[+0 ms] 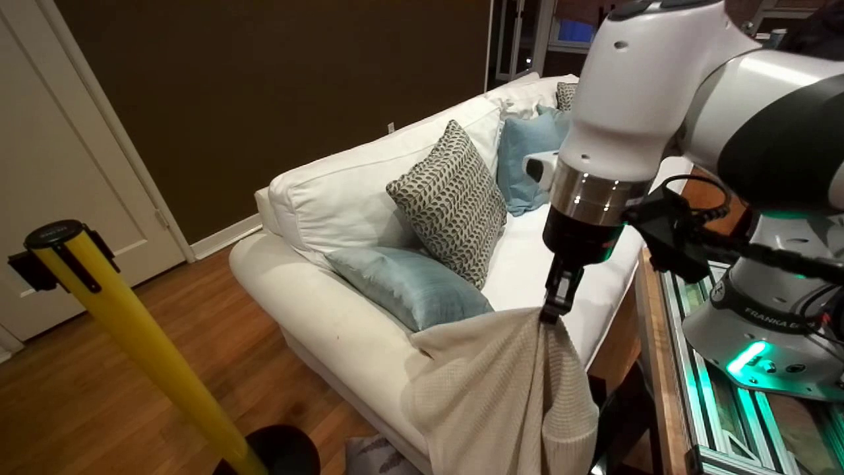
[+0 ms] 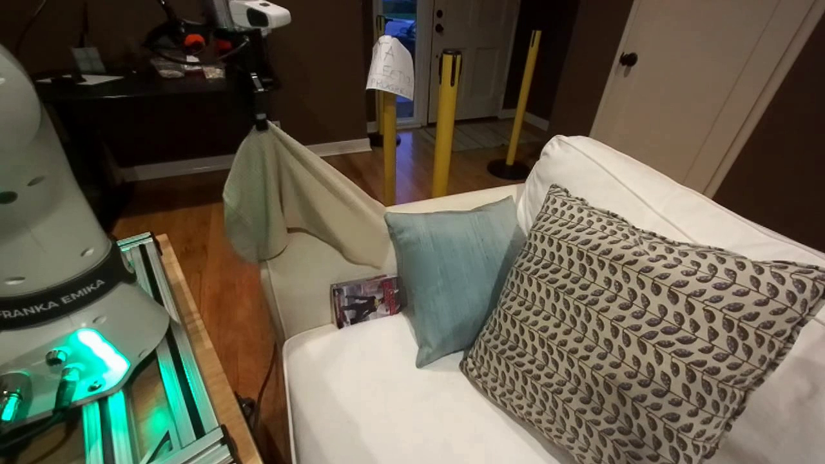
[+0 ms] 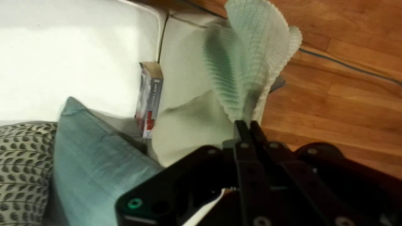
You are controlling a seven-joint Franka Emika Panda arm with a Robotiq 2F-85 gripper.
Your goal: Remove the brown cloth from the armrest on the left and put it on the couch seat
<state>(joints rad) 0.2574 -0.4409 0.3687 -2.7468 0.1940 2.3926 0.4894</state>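
Firstly, my fingers (image 3: 241, 133): two, brought together, pinching a gathered peak of the brown cloth (image 1: 484, 389). Gripper (image 2: 260, 124): tips downward, above the level of the armrest (image 2: 303, 290). Cloth in full: one, brown, ribbed, hung from my pinch in tent-like folds; one flap dangling free, the remainder sloping down onto the armrest and covering part of its top. Book (image 3: 149, 102): one, red lettering on the spine, at the seam between armrest and couch seat (image 2: 367, 399). Teal cushion (image 2: 451, 277): one, leaning at the armrest's inner side, just beside the book. Leaf-patterned cushion (image 2: 644, 322): one, tilted against the backrest (image 1: 356, 198), next to the teal one. Blue cushion (image 1: 519, 148): farther along the seat, partly hidden by my arm (image 1: 626, 99). Base (image 1: 765, 316) of that arm: white, lit green, on a metal frame (image 2: 193, 386). Yellow posts (image 2: 443, 122): four in an exterior view, one bearing a sheet of lettered paper (image 2: 390, 67), standing on the wooden floor (image 3: 351, 106) beyond the armrest
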